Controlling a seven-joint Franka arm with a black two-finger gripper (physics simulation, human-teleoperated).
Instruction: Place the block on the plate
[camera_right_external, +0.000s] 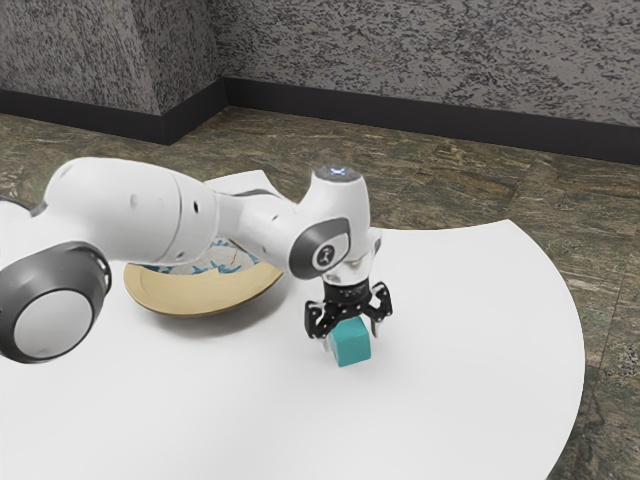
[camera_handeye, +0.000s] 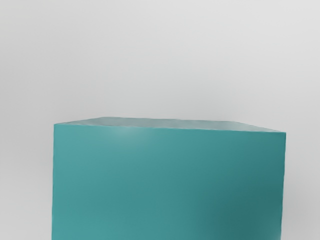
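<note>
Block (camera_right_external: 351, 343), teal, one: on bench (camera_right_external: 480, 360), between plate (camera_right_external: 205, 301) and the curved edge at the exterior view's right. Tool (camera_right_external: 351, 338): released, fingers parted astride block, which lies directly beneath.

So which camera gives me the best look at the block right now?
The exterior view: it shows the block down between the fingers of the gripper, with the plate also in sight. The wrist view shows it larger, one broad teal face and a thin strip of another, cut off at the lower edge.
</note>
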